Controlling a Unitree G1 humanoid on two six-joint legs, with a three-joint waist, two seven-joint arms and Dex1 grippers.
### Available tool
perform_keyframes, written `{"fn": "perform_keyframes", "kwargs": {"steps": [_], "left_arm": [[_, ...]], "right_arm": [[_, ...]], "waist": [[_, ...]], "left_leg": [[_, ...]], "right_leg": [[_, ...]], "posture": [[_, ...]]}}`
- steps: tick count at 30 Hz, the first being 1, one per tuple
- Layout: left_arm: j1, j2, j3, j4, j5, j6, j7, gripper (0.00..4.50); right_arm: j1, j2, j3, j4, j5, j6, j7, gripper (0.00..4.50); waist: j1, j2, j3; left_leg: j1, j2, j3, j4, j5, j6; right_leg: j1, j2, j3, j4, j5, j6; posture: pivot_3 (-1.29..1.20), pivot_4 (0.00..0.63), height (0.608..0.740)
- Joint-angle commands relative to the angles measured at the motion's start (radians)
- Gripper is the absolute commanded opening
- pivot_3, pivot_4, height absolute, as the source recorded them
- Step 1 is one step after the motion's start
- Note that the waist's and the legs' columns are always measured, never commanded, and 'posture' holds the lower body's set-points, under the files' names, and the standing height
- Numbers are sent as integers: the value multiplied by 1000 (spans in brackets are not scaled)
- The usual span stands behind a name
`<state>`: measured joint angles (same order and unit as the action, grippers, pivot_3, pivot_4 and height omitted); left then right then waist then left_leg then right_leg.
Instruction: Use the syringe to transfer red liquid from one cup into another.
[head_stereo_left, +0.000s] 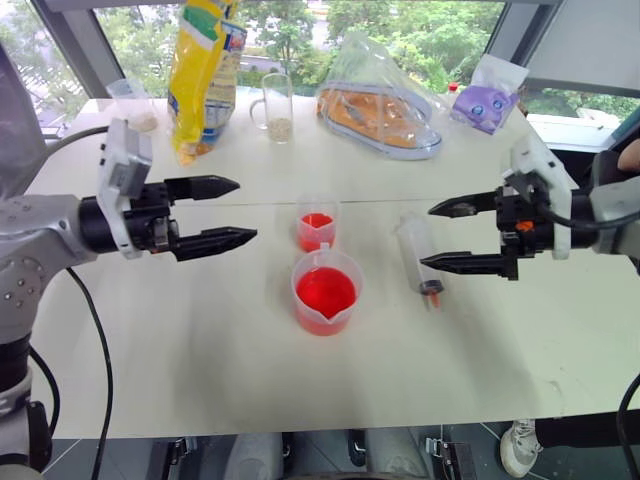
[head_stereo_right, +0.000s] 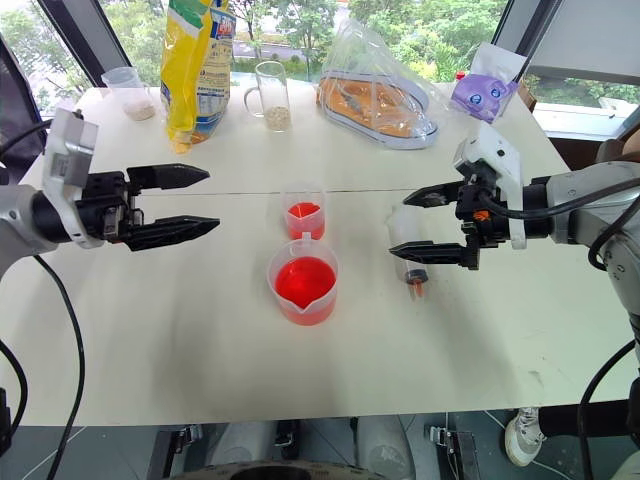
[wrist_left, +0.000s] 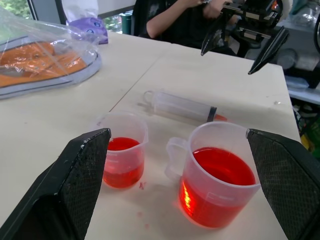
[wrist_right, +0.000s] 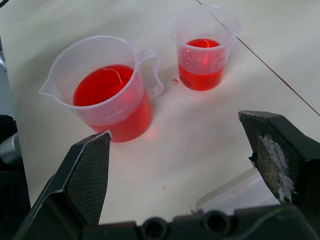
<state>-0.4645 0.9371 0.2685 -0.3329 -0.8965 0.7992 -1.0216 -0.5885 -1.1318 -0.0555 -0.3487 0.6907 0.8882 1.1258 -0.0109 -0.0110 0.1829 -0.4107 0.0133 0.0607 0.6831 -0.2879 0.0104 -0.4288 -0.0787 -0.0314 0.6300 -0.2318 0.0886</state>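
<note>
The clear, wide-barrelled syringe (head_stereo_left: 419, 254) was seen lying flat on the pale table (head_stereo_left: 200, 340), orange tip toward the robot, beside the spouted cup (head_stereo_left: 326, 292) of red liquid (head_stereo_left: 325, 291). The narrow cup (head_stereo_left: 317, 226) stood just behind. Both grippers, left (head_stereo_left: 232, 212) and right (head_stereo_left: 440, 236), were held spread wide, empty.

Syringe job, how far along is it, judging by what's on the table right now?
Possibly done: the smaller cup already holds some red liquid, though how it got there can't be told. In hand: nothing; the left gripper and right gripper both hover open, and the syringe lies on the table. Left: pick up the syringe, draw from the spouted cup, empty it into the smaller one.
</note>
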Motion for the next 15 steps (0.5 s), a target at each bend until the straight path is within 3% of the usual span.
{"fn": "perform_keyframes", "kwargs": {"steps": [1,15], "left_arm": [[-4,15,31,-9,-9,-10,-8,4500],[-10,4,22,-21,-25,-7,9,4500]], "right_arm": [[-23,-4,-18,-6,2,-3,3,4448],[-19,-24,26,27,-52,41,-24,4448]], "waist": [[0,0,0],[0,0,0]], "left_leg": [[0,0,0,0,0,0],[0,0,0,0,0,0]], "right_leg": [[0,0,0,0,0,0],[0,0,0,0,0,0]], "posture": [[0,150,740],[0,150,740]]}}
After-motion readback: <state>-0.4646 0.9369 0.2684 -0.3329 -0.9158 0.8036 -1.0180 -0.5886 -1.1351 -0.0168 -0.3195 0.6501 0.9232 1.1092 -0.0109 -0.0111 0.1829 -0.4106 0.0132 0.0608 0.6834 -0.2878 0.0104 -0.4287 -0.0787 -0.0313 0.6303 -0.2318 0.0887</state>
